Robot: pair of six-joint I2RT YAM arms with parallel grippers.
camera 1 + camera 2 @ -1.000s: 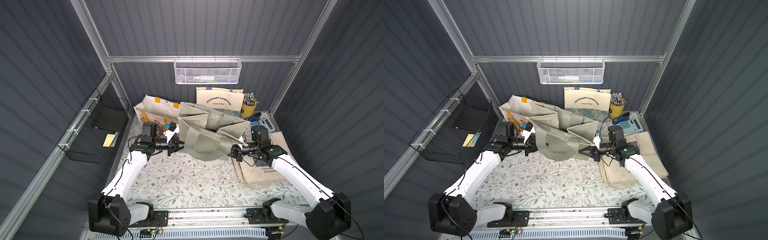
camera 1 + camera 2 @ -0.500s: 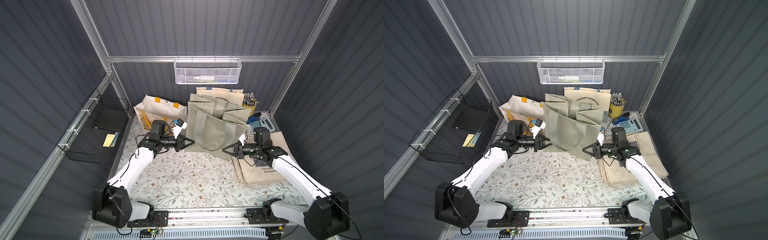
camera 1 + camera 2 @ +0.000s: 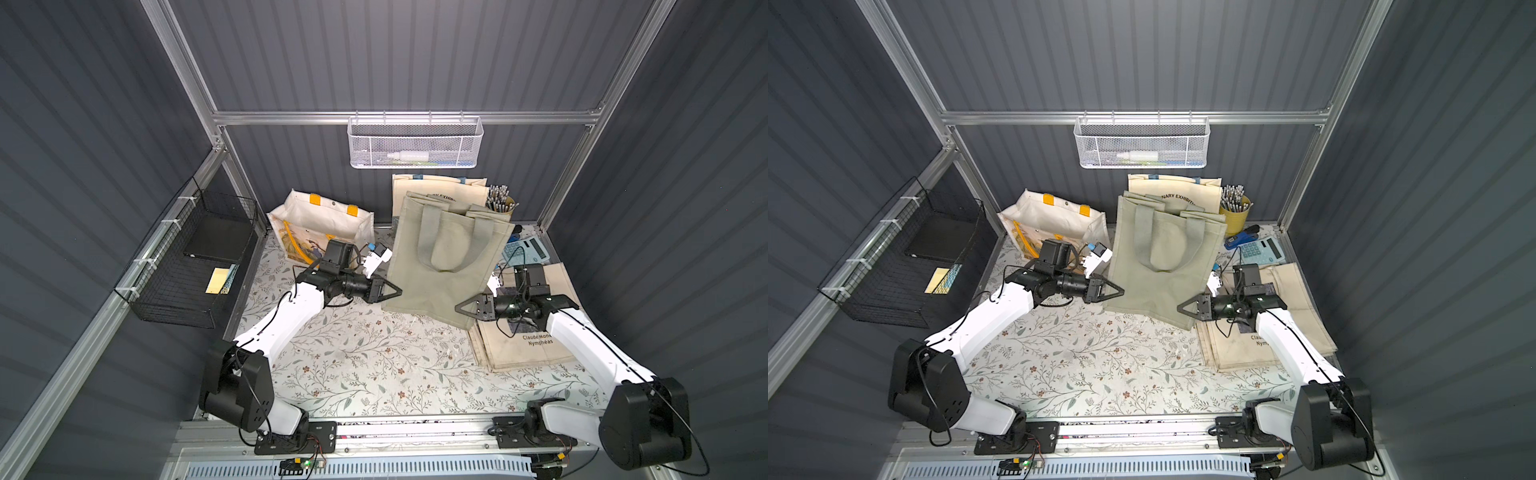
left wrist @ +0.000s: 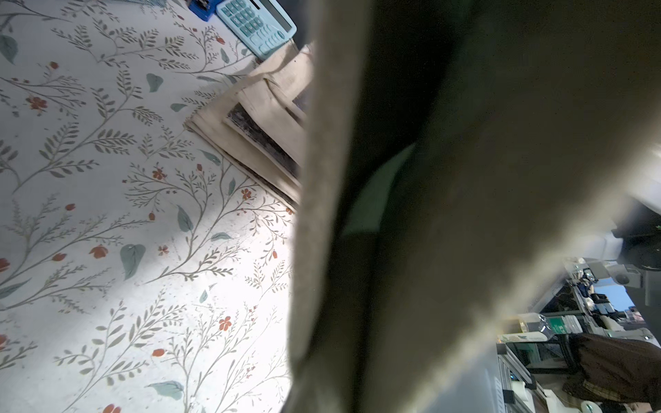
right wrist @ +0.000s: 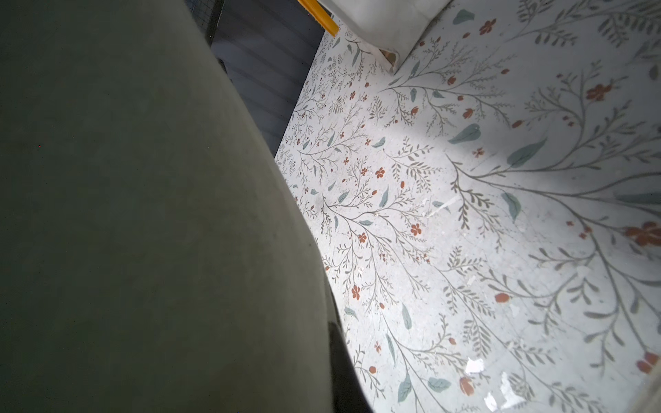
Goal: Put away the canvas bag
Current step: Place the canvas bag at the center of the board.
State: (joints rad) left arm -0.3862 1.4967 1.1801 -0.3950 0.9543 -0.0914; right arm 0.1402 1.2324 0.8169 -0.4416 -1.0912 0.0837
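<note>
Canvas bag (image 3: 440,266) now unfurled upright, flat tote (image 3: 524,355) reads "Nymphéas"

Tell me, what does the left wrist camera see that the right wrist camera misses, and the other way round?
Only the left wrist view: a light blue calculator, a stack of folded beige bags lying on the table, and blurred room clutter past the cloth. Only the right wrist view: a corner of a white tote with a yellow strap, and a dark ribbed wall. Both: the olive canvas bag, close up and filling much of the picture, and the floral table cover.
</note>
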